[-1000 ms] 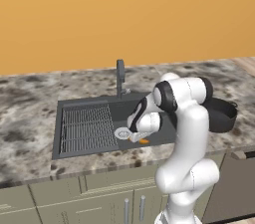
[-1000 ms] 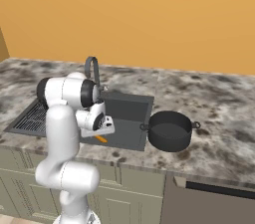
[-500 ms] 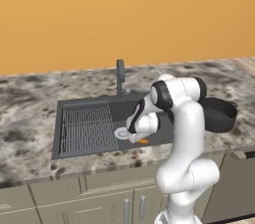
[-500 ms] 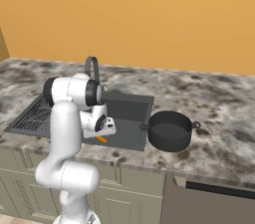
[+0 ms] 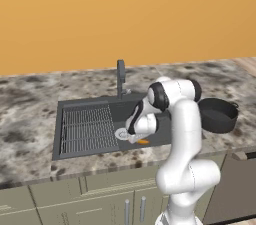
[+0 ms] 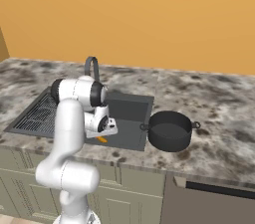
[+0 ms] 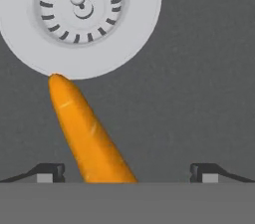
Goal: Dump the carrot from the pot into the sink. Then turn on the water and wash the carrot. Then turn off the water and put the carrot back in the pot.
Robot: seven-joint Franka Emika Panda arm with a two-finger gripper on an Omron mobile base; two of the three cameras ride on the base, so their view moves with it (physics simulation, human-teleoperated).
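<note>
Orange against dark grey: the carrot lies flat on the floor of the sink, its narrow tip touching the rim of the silver drain at about seven o'clock of the drain. In the hand view we see it run from there toward five o'clock, passing between our two fingertips, nearer the one at nine o'clock than the other. The gripper is spread wide, holding nothing, with the carrot inside its gap but, as far as we can tell, not yet pinched.

From the left base view we reach down into the basin beside the wire rack, the carrot just under the hand. The pot stands upright on the counter at three o'clock of the sink, well apart from the carrot; whether anything is inside it we cannot tell for sure, though it looks bare.

We judge the dumping done. No water shows at the faucet, so whether the washing is done or not we cannot tell. If it is, what remains is to close on the carrot, lift it and carry it to the pot.
</note>
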